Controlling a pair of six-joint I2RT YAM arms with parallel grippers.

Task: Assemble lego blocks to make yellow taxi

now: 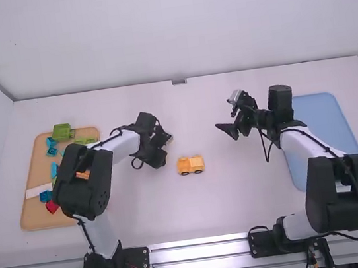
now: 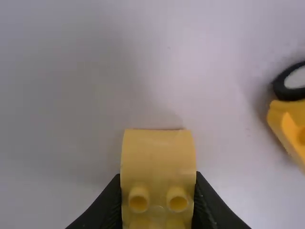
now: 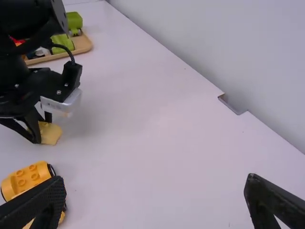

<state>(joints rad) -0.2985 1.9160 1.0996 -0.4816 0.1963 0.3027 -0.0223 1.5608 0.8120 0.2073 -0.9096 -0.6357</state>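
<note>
Left tool [image 1: 164, 140] gripping block [image 2: 157, 160], tray [image 1: 36, 169] holding bricks [image 1: 62, 131]

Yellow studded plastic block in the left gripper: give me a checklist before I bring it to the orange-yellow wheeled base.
1. Block gripped by left gripper: ok, shut on it.
2. Block lined up over the base: not ok, off to one side.
3. Base steadied by a gripper: not ok, it sits loose on the white table.
4. Right gripper open and clear of the base: ok.
5. Block's underside ready to mate: cannot tell, hidden.
</note>
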